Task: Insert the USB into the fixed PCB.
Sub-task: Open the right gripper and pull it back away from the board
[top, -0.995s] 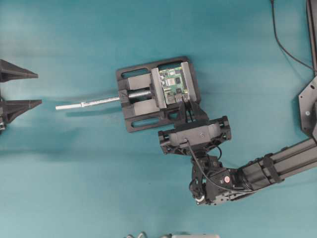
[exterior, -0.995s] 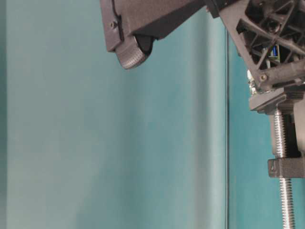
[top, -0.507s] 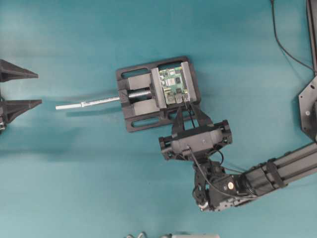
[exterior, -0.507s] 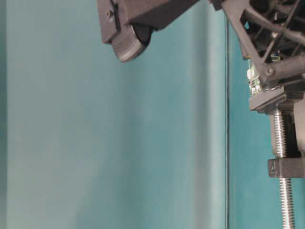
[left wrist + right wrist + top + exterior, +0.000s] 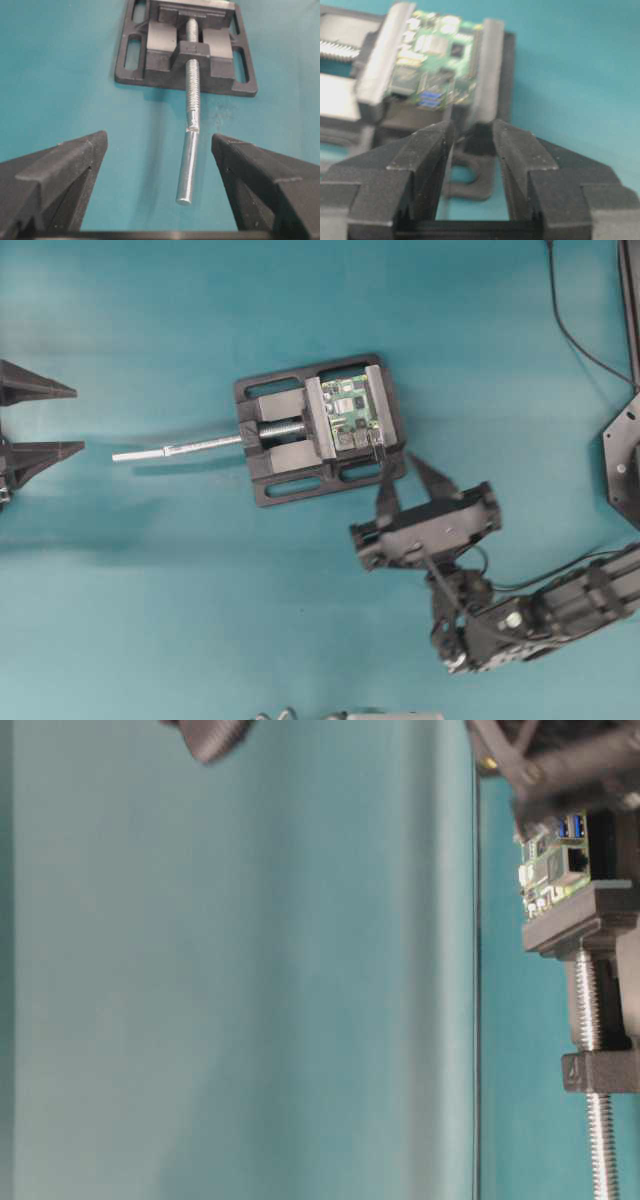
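The fixed PCB (image 5: pixel 350 412) is a small green board clamped in the black vise (image 5: pixel 275 455); it also shows in the right wrist view (image 5: pixel 437 65) and the table-level view (image 5: pixel 548 870). The USB (image 5: pixel 379 451), a small black plug, sits at the board's near right corner and looks seated there. In the right wrist view the USB (image 5: pixel 478 138) lies just beyond the fingertips, untouched. My right gripper (image 5: pixel 400 472) (image 5: pixel 472 137) stands open just short of the vise. My left gripper (image 5: pixel 78 420) (image 5: pixel 160 145) is wide open at the far left, holding nothing.
The vise's silver screw rod (image 5: pixel 180 449) (image 5: pixel 191 150) points toward the left gripper. A black wire (image 5: pixel 570 325) runs along the back right, beside a black arm base (image 5: pixel 622 455). The teal table (image 5: pixel 150 590) carries it all.
The right gripper has opened and drawn back down and to the right, away from the vise. The USB stays at the board's edge. The left arm has not moved.
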You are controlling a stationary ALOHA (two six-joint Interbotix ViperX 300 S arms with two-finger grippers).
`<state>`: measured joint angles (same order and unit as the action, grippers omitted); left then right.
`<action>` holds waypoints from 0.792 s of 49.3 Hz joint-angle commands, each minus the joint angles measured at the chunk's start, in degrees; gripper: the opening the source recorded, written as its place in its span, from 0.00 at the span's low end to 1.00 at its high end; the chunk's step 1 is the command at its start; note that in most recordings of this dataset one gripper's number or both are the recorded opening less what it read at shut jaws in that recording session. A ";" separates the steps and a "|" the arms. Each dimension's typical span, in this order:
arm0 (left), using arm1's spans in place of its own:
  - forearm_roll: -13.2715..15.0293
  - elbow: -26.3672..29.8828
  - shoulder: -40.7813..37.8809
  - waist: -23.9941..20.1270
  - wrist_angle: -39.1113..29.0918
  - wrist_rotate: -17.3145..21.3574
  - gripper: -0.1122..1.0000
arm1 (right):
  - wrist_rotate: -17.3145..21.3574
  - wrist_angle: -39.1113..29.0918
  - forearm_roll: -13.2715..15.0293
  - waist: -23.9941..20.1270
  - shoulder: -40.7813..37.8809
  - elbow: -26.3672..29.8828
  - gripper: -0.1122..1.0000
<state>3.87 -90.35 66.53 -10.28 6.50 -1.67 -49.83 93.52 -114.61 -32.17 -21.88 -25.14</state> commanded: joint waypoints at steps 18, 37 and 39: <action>-0.18 0.79 -0.35 -0.09 0.44 -0.44 1.00 | 2.11 -12.30 6.24 -5.19 17.05 -16.61 0.50; -0.18 0.70 -0.35 -0.09 0.44 -0.44 1.00 | 8.17 -23.03 30.94 -2.11 31.73 -35.86 0.50; -0.18 0.70 -0.35 -0.09 0.44 -0.44 1.00 | 8.26 -25.14 33.75 -0.44 33.49 -37.44 0.50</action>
<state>3.96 -90.35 66.53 -10.28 6.50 -1.67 -41.57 70.75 -86.13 -35.16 7.56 -60.29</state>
